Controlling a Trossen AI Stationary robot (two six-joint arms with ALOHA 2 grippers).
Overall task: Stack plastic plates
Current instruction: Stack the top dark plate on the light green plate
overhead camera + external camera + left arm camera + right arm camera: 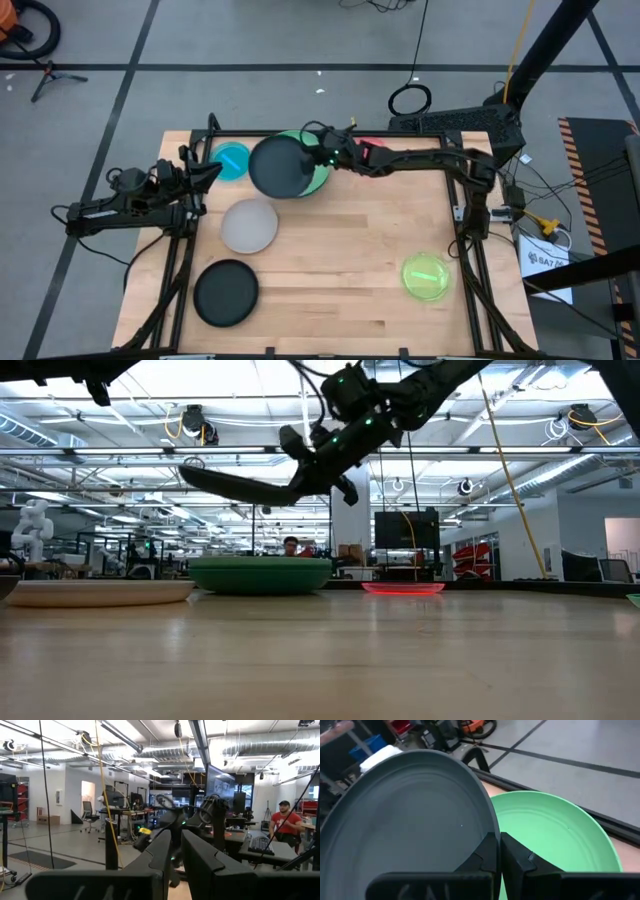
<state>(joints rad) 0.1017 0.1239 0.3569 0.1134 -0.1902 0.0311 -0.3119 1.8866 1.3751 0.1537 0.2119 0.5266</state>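
I am holding large dark round plastic plate by rim in clenched right gripper, hovering above large mint green plastic plate. Left gripper waiting beside it, grasping nothing.

Probably robotics lab: ducts, workstations.

The table is pale wood, planked, with a soft satin sheen. The dark plate looks like smooth plastic, semi-matt, faintly ringed. The green plate is smooth, slightly glossy plastic. At lower right the yellow-green plate is translucent and shiny. The grey plate seems matt, though the view is poor. The black plate is dull.
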